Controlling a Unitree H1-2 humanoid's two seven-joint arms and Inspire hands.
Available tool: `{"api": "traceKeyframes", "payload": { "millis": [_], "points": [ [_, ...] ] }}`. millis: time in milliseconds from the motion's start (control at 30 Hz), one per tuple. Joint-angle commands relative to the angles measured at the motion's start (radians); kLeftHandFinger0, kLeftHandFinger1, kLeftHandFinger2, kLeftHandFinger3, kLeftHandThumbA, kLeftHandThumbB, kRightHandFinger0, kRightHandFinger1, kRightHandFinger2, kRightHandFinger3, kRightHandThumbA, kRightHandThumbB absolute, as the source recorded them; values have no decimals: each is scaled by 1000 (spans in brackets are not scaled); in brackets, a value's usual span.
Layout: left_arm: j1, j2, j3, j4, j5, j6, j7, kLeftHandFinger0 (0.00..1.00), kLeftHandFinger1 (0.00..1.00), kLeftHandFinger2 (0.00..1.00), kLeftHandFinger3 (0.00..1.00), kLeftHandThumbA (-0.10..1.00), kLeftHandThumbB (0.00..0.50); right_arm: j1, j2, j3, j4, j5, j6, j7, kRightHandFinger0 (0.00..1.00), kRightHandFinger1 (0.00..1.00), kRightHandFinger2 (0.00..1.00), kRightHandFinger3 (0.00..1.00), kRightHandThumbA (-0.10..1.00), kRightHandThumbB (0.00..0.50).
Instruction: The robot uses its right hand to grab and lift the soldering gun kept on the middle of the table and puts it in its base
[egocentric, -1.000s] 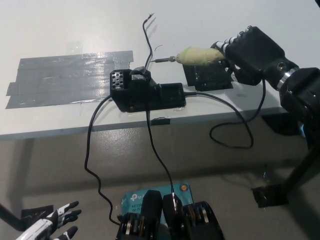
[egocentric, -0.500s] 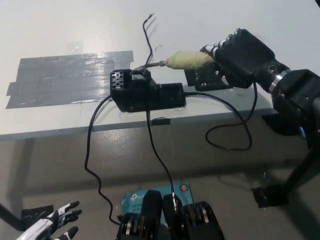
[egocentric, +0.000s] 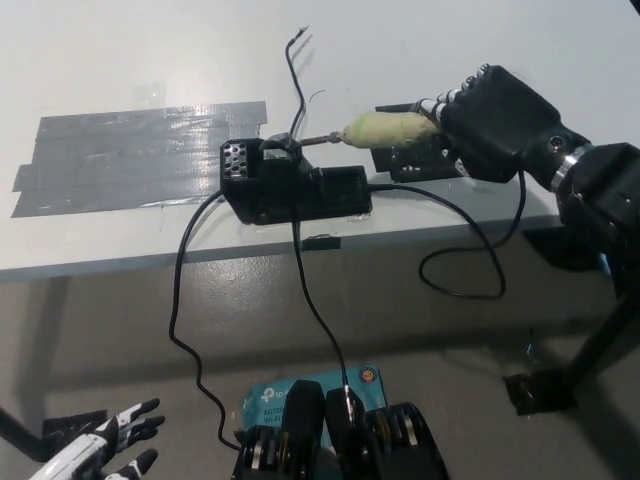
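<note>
My black right hand (egocentric: 490, 120) is shut on the soldering gun (egocentric: 385, 130), a tool with a pale yellow-green grip and a thin metal tip pointing left. Its tip (egocentric: 315, 139) lies at the top right corner of the black base (egocentric: 290, 185), which sits near the table's front edge. The gun is held roughly level, well above the table. My white left hand (egocentric: 105, 450) rests low at the bottom left, below the table, with its fingers apart.
A black pad (egocentric: 420, 155) lies under my right hand. Strips of grey tape (egocentric: 140, 155) cover the table's left part. Black cables (egocentric: 185, 300) hang from the base over the table's front edge (egocentric: 150, 262); another loops at the right (egocentric: 470, 270).
My right hand has barely moved the gun over the second, keeping its tip near the base's top right corner. The left hand stays put.
</note>
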Motion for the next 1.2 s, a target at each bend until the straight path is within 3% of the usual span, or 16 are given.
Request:
{"api": "traceKeyframes", "payload": {
  "millis": [0, 67, 100, 167, 200, 233, 267, 333, 400, 500, 833, 867, 967, 1033, 1100, 1167],
  "points": [
    [-6, 26, -3, -26, -2, 7, -13, 1000, 1000, 1000, 1000, 607, 239, -17, -10, -17, -31, -7, 26, 13, 0, 129, 432, 132, -4, 0],
    [-7, 23, -6, -24, -1, -4, -15, 1000, 1000, 1000, 1000, 599, 227, -13, -3, -14, -20, -19, 42, 18, 0, 131, 437, 88, -51, 69],
    [-7, 23, -5, -26, -8, -1, -17, 1000, 1000, 1000, 1000, 597, 225, -10, 10, -16, -13, -18, 54, 19, 0, 97, 416, 50, -80, 151],
    [-6, 24, -8, -30, 2, -5, -15, 1000, 1000, 1000, 1000, 615, 232, -9, 17, -15, -7, -20, 55, 10, 0, 57, 388, 20, -99, 185],
    [-6, 25, -10, -31, 6, -7, -14, 1000, 1000, 1000, 1000, 618, 231, -9, 19, -15, -5, -21, 55, 7, 0, 53, 386, 18, -100, 184],
    [-7, 26, -12, -33, 5, -4, -17, 1000, 1000, 1000, 1000, 615, 219, -11, 23, -12, -6, -29, 60, 5, 0, 44, 384, 3, -100, 115],
    [-8, 25, -12, -35, 2, 2, -17, 1000, 1000, 1000, 1000, 610, 219, -13, 25, -10, -6, -35, 67, 10, 0, 42, 384, 2, -100, 107],
    [-8, 26, -12, -36, 2, 1, -18, 1000, 1000, 1000, 1000, 606, 217, -21, 36, -5, -1, -43, 80, 25, 0, 46, 428, 24, -100, 22],
    [-8, 26, -12, -38, 2, 12, -16, 1000, 1000, 1000, 1000, 621, 243, -29, 46, -3, 7, -43, 76, 13, 0, 3, 390, 28, -100, 3],
    [-2, 25, -15, -40, 6, 14, -15, 1000, 1000, 1000, 1000, 633, 246, -32, 53, -1, -1, -45, 74, 11, 0, 0, 361, 75, -100, 41],
    [3, 25, -24, -44, 13, -6, -19, 1000, 1000, 1000, 1000, 643, 218, -82, 41, 43, 32, -97, -3, -104, 0, 0, 258, 31, -62, 188],
    [3, 26, -24, -44, 14, -1, -18, 1000, 1000, 1000, 1000, 650, 232, -89, 34, 50, 34, -105, -13, -112, 0, 0, 234, 45, -64, 233],
    [1, 27, -25, -44, 13, 8, -20, 1000, 1000, 1000, 1000, 663, 240, -117, 10, 75, 37, -118, -45, -89, 0, 0, 250, 173, -90, 267],
    [1, 28, -25, -44, 13, 6, -21, 1000, 1000, 1000, 1000, 666, 239, -120, 8, 78, 39, -118, -48, -85, 0, 0, 246, 192, -87, 269],
    [3, 28, -22, -53, 10, 27, -17, 1000, 1000, 1000, 1000, 673, 262, -144, 1, 86, 61, -125, -70, -99, 0, 0, 227, 87, -100, 236],
    [3, 31, -25, -50, 17, 17, -20, 1000, 1000, 1000, 1000, 680, 249, -166, 0, 93, 93, -128, -87, -125, 0, 0, 229, 120, -100, 228]
  ]
}}
